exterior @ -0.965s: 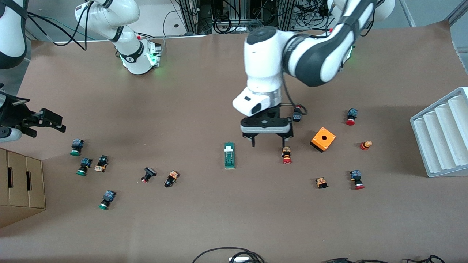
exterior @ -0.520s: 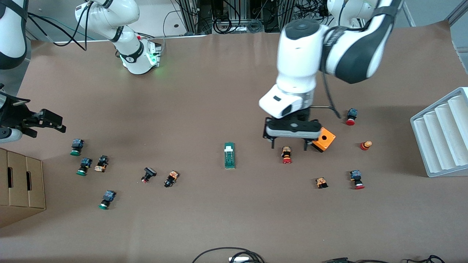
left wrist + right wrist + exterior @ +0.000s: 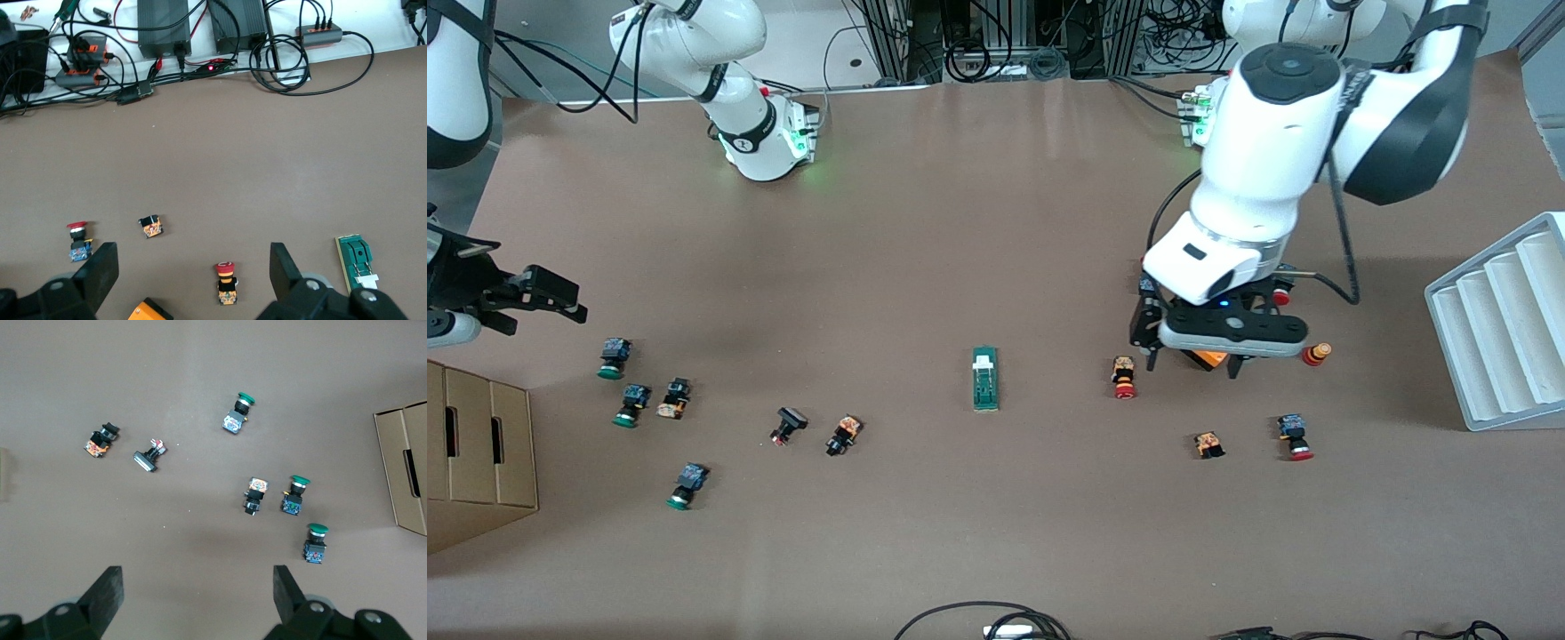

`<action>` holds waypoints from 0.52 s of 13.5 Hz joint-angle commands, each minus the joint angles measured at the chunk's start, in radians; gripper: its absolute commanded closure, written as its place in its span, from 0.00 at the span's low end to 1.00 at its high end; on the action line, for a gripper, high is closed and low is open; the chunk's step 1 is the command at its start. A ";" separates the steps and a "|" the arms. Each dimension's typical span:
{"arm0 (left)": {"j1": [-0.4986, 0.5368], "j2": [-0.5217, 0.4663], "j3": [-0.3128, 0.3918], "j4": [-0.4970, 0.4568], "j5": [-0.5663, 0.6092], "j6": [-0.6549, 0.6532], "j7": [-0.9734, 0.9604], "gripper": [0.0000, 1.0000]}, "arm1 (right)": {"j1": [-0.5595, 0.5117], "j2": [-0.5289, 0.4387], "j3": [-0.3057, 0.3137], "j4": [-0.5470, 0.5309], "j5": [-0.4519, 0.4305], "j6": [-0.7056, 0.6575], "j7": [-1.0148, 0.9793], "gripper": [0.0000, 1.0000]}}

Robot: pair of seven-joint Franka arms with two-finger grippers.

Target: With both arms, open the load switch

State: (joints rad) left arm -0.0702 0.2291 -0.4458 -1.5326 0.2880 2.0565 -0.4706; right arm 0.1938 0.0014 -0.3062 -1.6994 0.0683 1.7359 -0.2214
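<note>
The load switch (image 3: pixel 985 378) is a slim dark-green bar lying flat in the middle of the table. Its white block is at the end farther from the front camera. It also shows at the edge of the left wrist view, load switch (image 3: pixel 357 261). My left gripper (image 3: pixel 1193 365) hangs open over the orange cube (image 3: pixel 1209 359), well toward the left arm's end from the switch. Nothing is between its fingers (image 3: pixel 105 261). A red-capped push button (image 3: pixel 227 283) lies on the table below them. My right gripper (image 3: pixel 559 299) waits open over the right arm's end of the table, fingers (image 3: pixel 110 581) empty.
Push buttons lie scattered: green-capped ones (image 3: pixel 614 357) near the right gripper, red-capped ones (image 3: pixel 1294 437) near the left. A cardboard box (image 3: pixel 480 453) stands at the right arm's end. A white ribbed rack (image 3: pixel 1503 329) stands at the left arm's end. Cables (image 3: pixel 996 622) lie at the near edge.
The left arm has swung away from beside the load switch toward its own end of the table and now hangs over the orange cube. Its gripper stayed open. The right arm has not moved.
</note>
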 commanded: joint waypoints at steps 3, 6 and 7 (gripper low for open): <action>0.101 -0.062 -0.008 0.035 -0.076 -0.168 0.095 0.00 | 0.001 0.012 -0.005 0.037 -0.022 -0.001 -0.006 0.00; 0.151 -0.057 -0.008 0.088 -0.079 -0.271 0.125 0.00 | 0.003 0.014 -0.005 0.037 -0.073 0.004 -0.006 0.00; 0.176 -0.057 -0.010 0.089 -0.084 -0.275 0.124 0.00 | 0.004 0.015 -0.004 0.038 -0.087 0.004 -0.007 0.00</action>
State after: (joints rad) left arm 0.0621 0.1750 -0.4442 -1.4587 0.2301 1.8135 -0.3694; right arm 0.1936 0.0017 -0.3075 -1.6855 0.0231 1.7365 -0.2214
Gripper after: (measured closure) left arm 0.000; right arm 0.000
